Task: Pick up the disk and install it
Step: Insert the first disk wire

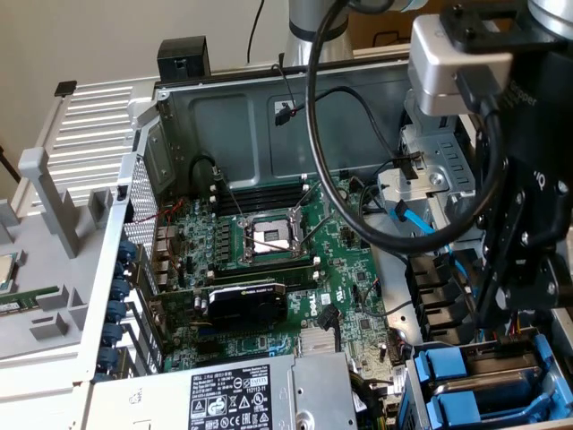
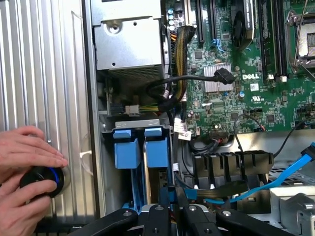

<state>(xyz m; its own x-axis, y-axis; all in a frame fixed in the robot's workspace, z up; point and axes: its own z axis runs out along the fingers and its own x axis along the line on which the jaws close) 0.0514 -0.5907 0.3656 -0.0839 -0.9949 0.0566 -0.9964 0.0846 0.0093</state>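
Blue-railed disk (image 2: pixel 156 162), not pinched between narrow fingers (image 2: pixel 170 204), sits in its bay (image 2: pixel 106 147); judgement: press straight, keep rails square.

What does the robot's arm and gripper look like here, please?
The gripper is black, built from jointed link bars. Above it sits a silver-grey wrist block with a black bracket on top. Thick black cables loop down from the arm.

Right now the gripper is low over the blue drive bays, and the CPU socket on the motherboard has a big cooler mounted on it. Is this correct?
Not fully. The gripper is low over the blue drive bays, but the CPU socket has no cooler: it lies bare on the motherboard, as the exterior view shows.
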